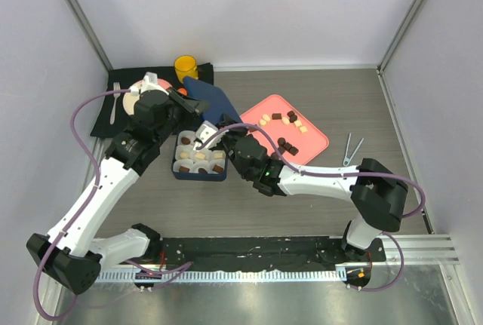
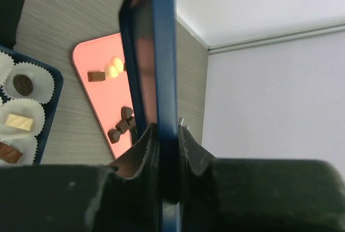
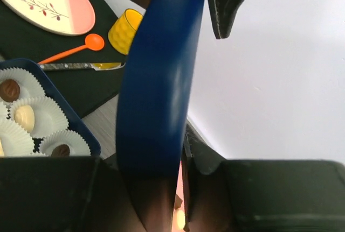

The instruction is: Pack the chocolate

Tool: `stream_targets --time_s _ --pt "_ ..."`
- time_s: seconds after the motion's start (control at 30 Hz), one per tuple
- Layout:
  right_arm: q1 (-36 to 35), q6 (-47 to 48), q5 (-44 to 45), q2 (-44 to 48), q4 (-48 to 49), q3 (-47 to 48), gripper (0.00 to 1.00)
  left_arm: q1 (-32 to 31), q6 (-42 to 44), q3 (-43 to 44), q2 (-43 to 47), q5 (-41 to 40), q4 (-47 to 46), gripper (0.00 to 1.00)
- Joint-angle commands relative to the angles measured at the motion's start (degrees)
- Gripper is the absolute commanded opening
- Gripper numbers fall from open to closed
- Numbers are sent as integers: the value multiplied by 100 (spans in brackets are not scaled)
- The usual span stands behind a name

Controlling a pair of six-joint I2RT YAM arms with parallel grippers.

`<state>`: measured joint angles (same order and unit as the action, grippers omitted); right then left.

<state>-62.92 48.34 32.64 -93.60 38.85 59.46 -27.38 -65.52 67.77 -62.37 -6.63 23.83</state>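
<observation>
Left gripper: fingers clenched on the edge of the blue lid, one pad on each face, lid standing on edge straight out from the jaws. Right gripper: lid runs up between its jaws. One finger is at the lid's side and the other is visible across from it, with the jaws opening, so it reads as releasing. The left gripper's fingertip shows at the far end of the lid.

From above, both grippers meet on the same lid.

Chocolate: loose pieces on the pink tray, just left of the left fingers and past the lid face. More pieces sit in paper cups in the blue box, low and left of the right fingers. From above, the box lies just beneath the right fingertips, with the tray beside it.

Room: open wall to the right of the right fingers. A yellow cup is close behind the lid's left edge.
</observation>
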Motion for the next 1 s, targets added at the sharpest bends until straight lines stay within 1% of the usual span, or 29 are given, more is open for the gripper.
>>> stream_targets --time_s 0.0,0.07,0.1,0.13,0.17,0.2,0.23,0.27,0.3,0.33,0.37,0.4,0.47,0.5,0.63,0.67,0.73,0.77,0.8,0.87,0.9,0.97 --pt "-54 -288 225 158 159 57 35 -5 337 -167 155 -259 -353 11" --pt "-63 -465 225 271 -43 65 43 13 538 -185 172 -373 -362 5" --pt "-63 -718 225 333 -323 66 50 39 618 -168 172 -391 -371 3" --pt "-63 -860 199 412 -491 74 54 65 723 -150 172 -383 -388 1" --pt "-63 -1052 164 570 -684 74 56 83 811 -141 155 -383 -406 0" --pt "-63 -1220 120 649 -1112 83 63 144 1004 -115 129 -374 -415 0" --pt "-63 -1587 -37 746 -1360 83 66 180 1093 -97 120 -374 -423 0" --pt "-63 -1756 -134 843 -1598 83 70 215 1181 -80 102 -339 -424 0" --pt "-63 -1923 -266 1018 -2131 109 75 285 1382 -10 41 -321 -424 0" --pt "-63 -2290 -476 1115 -2388 101 77 312 1462 17 23 -312 -424 0" --pt "-54 -2442 -574 1194 -2635 109 79 355 1558 61 -12 -243 -424 0" --pt "-63 -2591 -653 1387 -3089 83 81 399 1629 131 -64 -190 -415 0" --pt "-46 -2978 -959 1598 -3453 39 85 461 1796 210 -126 -58 -432 0" --pt "-45 -3066 -1075 1817 -3715 -30 85 487 1823 254 -170 -31 -432 0" --pt "121 -3646 -1742 2187 -4333 4 89 558 1885 298 -267 241 -581 0" --pt "400 -3960 -2283 2249 -4394 4 90 575 1876 298 -267 320 -643 0" --pt "892 -4401 -2962 2355 -4518 -5 90 567 1823 290 -267 627 -792 0" --pt "1469 -4594 -3522 2364 -4518 -13 90 575 1780 272 -267 680 -871 0" --pt "1736 -4970 -4233 2373 -4500 -22 90 575 1744 229 -250 1020 -1011 0" --pt "2167 -5280 -4782 2312 -4430 -14 90 575 1631 115 -197 1286 -1213 0" --pt "2526 -5517 -5272 2259 -4369 -5 91 575 1569 70 -171 1409 -1406 0" --pt "2871 -5860 -5688 2119 -4229 -5 90 575 1385 -78 -100 1770 -1618 0"
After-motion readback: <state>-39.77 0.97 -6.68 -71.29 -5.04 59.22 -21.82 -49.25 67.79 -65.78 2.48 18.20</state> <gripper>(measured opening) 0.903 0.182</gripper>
